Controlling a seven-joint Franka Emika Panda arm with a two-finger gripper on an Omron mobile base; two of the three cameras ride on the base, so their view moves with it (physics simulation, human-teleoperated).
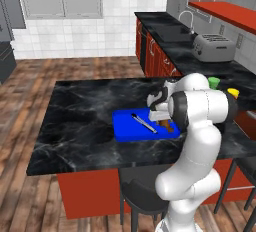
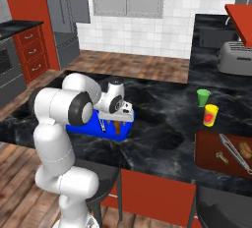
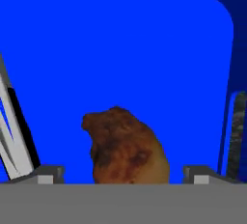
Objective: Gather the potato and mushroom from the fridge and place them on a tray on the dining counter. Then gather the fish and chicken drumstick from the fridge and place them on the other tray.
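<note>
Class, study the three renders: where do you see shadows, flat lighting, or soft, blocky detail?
Left base view: even light, with a soft dark shadow on the dining counter left of the blue tray. Right base view: a similar dark patch on the marble. Hand view: tray colour flat and unshaded, the brown drumstick blotchy and soft-edged.

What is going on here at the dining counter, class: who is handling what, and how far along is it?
A white robot arm reaches over the blue tray on the black marble dining counter. Its tool hangs low over the tray with the jaws spread wide. Between them a brown, browned-looking piece of food, likely the chicken drumstick, lies on the tray, seemingly just let go. A slim silver-and-black pair of tongs lies on the same tray.
</note>
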